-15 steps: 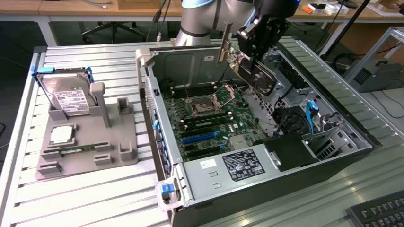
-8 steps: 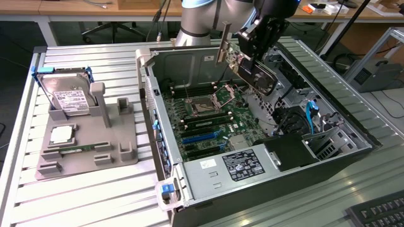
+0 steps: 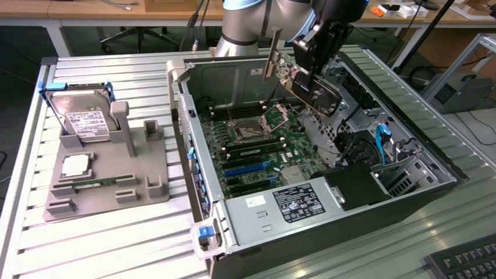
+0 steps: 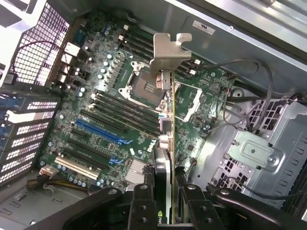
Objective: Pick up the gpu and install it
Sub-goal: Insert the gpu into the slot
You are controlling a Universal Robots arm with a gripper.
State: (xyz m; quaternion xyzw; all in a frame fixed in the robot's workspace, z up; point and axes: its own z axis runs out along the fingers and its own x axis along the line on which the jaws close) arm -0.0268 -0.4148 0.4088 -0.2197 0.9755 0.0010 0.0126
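No text is readable; print on the power supply labels (image 3: 298,204) and on the hard drive label (image 3: 83,122) is too small.

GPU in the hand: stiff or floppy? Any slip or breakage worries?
Probably stiff: the gpu juts straight from the hand without sagging. Likely fragile: its circuit board is exposed. Its metal bracket at the far end may lever it in the grip.
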